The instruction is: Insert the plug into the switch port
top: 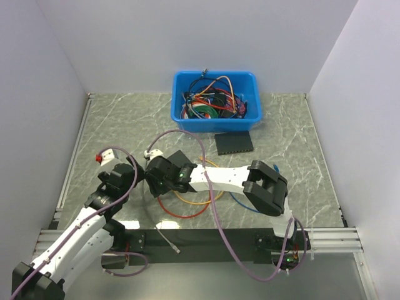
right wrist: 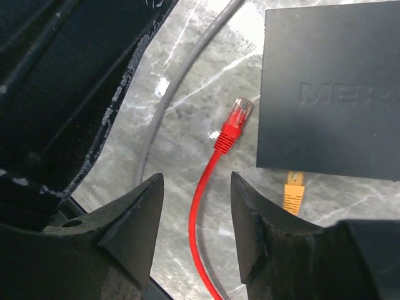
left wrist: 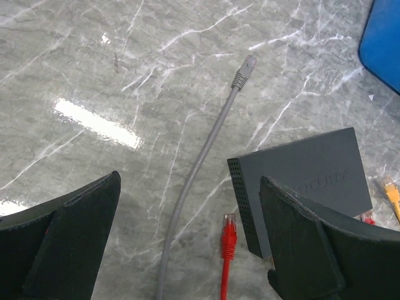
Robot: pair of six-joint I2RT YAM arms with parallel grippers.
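A flat black switch (top: 234, 142) lies in front of the blue bin, with a row of sockets along its near edge. A second flat black box (left wrist: 306, 175) (right wrist: 331, 87) lies by my grippers; no sockets show on it. A piece of the blue cable (top: 239, 201) shows under my right arm; its plug is hidden. My left gripper (left wrist: 189, 182) (top: 119, 164) is open and empty above a red plug (left wrist: 229, 228). My right gripper (right wrist: 195, 178) (top: 153, 178) is open and empty above the red cable (right wrist: 200, 206).
The blue bin (top: 215, 80) of tangled cables stands at the back. A grey cable with its plug (left wrist: 245, 70) runs between my left fingers. A yellow plug (right wrist: 292, 190) lies at the black box's edge. Red and yellow cable loops (top: 181, 209) lie near the front rail.
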